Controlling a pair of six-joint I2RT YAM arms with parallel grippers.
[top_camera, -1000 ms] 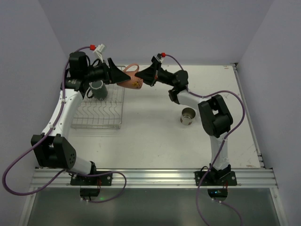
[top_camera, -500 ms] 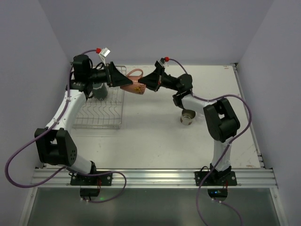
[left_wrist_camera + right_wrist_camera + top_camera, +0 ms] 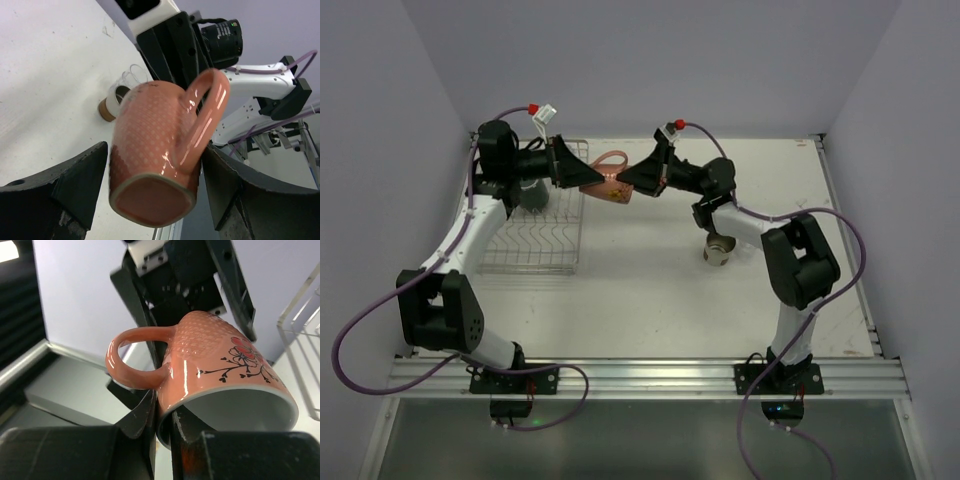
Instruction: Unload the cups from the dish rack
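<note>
Salmon-pink ceramic mug (image 3: 605,183) hangs mid-air at upper centre of frame, axis horizontal, mouth toward right gripper (image 3: 638,180), which is clamped on its rim; base sits inside left gripper (image 3: 575,172), grip there indeterminate.

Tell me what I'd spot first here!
A pink mug hangs in the air between the left gripper and the right gripper, beside the dish rack. A dark mug sits at the rack's far end, and a tan cup stands on the table.
</note>
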